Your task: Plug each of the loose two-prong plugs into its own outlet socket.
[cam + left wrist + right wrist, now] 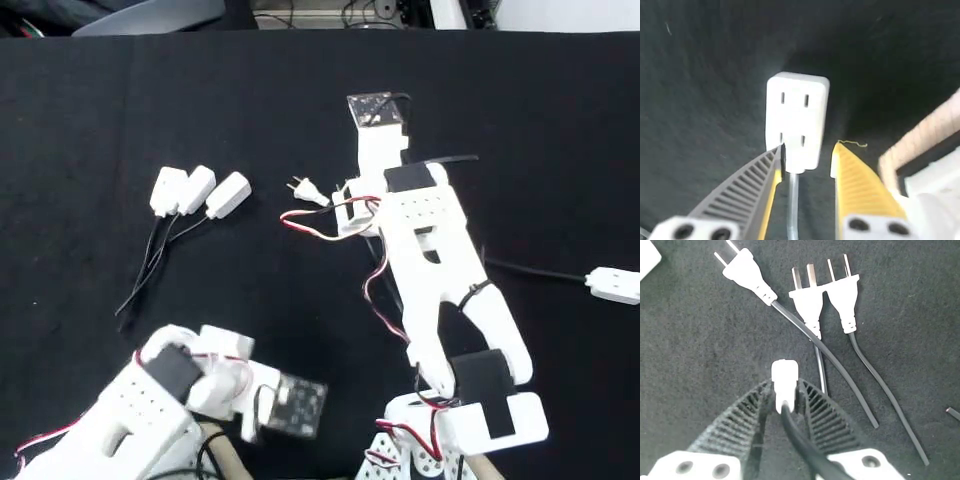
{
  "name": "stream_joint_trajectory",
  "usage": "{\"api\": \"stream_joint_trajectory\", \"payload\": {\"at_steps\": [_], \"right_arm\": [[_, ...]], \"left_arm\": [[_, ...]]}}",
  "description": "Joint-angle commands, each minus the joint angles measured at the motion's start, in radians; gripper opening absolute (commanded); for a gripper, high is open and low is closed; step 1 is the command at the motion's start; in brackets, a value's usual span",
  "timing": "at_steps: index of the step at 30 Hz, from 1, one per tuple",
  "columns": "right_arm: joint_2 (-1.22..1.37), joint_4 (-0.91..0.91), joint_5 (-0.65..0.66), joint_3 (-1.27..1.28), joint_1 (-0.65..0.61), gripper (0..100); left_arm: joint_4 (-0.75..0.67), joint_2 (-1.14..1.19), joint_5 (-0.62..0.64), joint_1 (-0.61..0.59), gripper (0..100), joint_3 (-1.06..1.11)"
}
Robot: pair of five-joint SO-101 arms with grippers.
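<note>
Clamping one plug (pixel 784 382), right pincer (pixel 785 392) faces three plugs (pixel 807 302), left pincer (pixel 808 149) open around socket (pixel 797 110)

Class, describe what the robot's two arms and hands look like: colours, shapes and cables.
The left arm and right arm are white shells with black motor blocks and loose red, white and black wires. The left hand has one grey ribbed finger and one yellow; the right hand has two black ribbed fingers.

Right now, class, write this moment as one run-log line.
left gripper: open, flanking outlet socket | right gripper: shut on white plug
</note>
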Motion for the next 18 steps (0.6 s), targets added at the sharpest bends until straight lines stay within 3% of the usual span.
{"api": "stream_joint_trajectory", "payload": {"at_steps": [1,4,10,13,16,18], "right_arm": [[-0.007,-0.003,0.012,-0.041,0.017,1.1],[-0.007,-0.003,0.012,-0.041,0.017,1.1],[-0.007,-0.005,0.012,-0.041,0.017,1.1],[-0.01,-0.003,0.008,-0.041,0.023,1.1],[-0.012,-0.005,0.008,-0.044,0.034,1.1],[-0.007,0.0,0.008,-0.051,0.034,1.1]], "left_arm": [[0.058,-0.123,-0.014,-0.027,17,-0.004],[0.052,-0.207,-0.014,-0.101,17,-0.01],[-0.028,-0.29,-0.049,-0.084,17,0.056],[-0.103,-0.233,-0.054,-0.094,23,0.071],[-0.103,-0.087,-0.049,-0.101,31,-0.01],[-0.068,0.048,-0.049,-0.096,30,-0.096]]}}
